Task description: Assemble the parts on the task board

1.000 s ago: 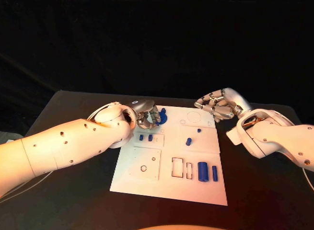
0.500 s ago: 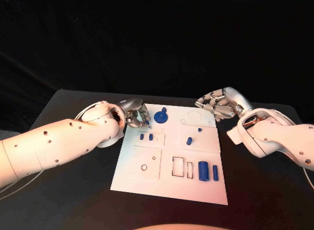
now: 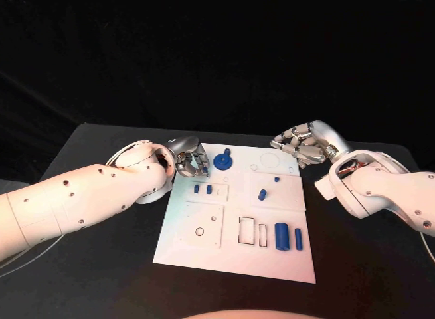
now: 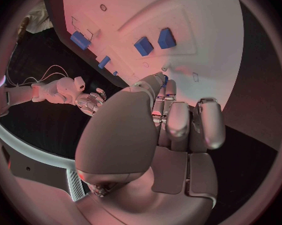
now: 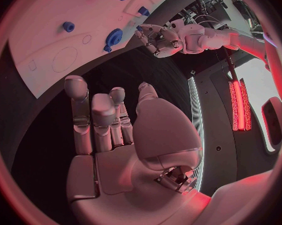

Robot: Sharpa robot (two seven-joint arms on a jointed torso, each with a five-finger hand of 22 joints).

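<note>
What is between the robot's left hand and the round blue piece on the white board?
Nothing visible. The left hand hovers at the task board's far left edge, right beside the round blue piece, with bare white board between them.

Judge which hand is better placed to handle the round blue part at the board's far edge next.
Probably the left hand: it hangs right beside the round part, though with a small blue piece in its fingers. The right hand sits off the board's far right corner, farther away.

black table (image 3: 102, 266) under everything, dark cloth backdrop (image 3: 217, 60) behind it. thin white cable (image 3: 26, 260) lies near the table's left edge.
</note>
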